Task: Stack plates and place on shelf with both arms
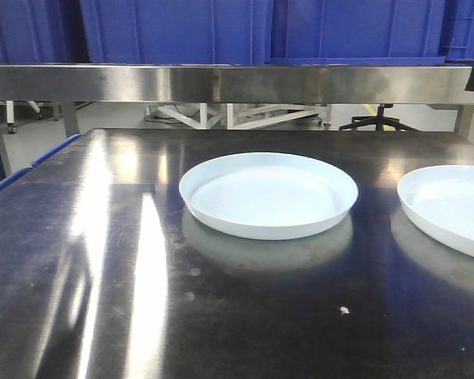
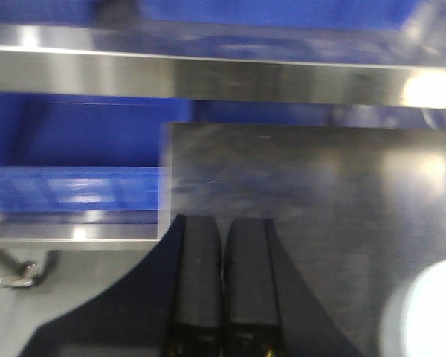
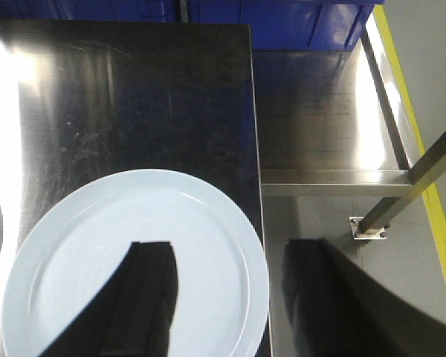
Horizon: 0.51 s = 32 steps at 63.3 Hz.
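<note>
At centre of the front view, plate [image 1: 268, 193] on dark desk [image 1: 103, 276], second plate [image 1: 450, 209] at right edge, well apart; left jaws clenched, empty; right jaws released, straddling second plate's rim; stacking seemingly unstarted, next: lower, pinch rim.

Front cam: low, near desk [image 1: 142, 316] level, facing across it toward the shelf [image 1: 237, 83].
Left wrist cam: looks forward over its own fingers [image 2: 201, 282] at the desk's left edge and the shelf; blurred.
Right wrist cam: close, steeply downward over the right plate [image 3: 134, 260] at the desk's right edge. The front view shares this plate at its right border.
</note>
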### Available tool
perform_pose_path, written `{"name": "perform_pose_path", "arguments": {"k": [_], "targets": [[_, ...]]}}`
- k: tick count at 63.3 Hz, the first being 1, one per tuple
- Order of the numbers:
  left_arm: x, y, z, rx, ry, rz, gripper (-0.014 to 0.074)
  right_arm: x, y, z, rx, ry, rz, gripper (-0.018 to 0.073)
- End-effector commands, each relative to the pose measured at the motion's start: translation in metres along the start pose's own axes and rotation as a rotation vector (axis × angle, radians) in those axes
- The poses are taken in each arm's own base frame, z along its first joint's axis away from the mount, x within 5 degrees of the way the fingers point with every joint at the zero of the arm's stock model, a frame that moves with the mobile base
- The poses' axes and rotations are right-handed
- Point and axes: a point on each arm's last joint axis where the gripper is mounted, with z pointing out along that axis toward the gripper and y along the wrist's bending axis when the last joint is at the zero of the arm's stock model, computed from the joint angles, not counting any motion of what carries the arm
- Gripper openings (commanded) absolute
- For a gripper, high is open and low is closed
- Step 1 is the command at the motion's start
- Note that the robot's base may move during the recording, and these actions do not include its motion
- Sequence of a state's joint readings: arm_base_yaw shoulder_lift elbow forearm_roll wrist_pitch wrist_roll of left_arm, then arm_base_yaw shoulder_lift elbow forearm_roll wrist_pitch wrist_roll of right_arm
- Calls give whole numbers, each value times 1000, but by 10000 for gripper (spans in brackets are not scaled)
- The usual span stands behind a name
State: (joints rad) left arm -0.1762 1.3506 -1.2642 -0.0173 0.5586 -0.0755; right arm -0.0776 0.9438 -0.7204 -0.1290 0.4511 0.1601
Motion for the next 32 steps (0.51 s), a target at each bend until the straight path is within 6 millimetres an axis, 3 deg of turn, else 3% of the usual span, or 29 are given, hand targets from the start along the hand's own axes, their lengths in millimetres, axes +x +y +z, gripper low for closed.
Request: {"name": "perform_pose_path", "arguments": {"k": [1, 6, 21, 32], "targets": [[2, 14, -35, -28, -154, -54, 87, -18, 1, -8, -9, -112, -3, 444], [34, 23, -46, -55, -163, -82, 87, -18, 1, -8, -9, -112, -2, 444], [124, 26, -61, -53, -143, -106, 87, -18, 1, -8, -9, -112, -2, 444], [155, 25, -91, -43, -214, -116, 87, -18, 1, -8, -9, -112, -2, 444]]}}
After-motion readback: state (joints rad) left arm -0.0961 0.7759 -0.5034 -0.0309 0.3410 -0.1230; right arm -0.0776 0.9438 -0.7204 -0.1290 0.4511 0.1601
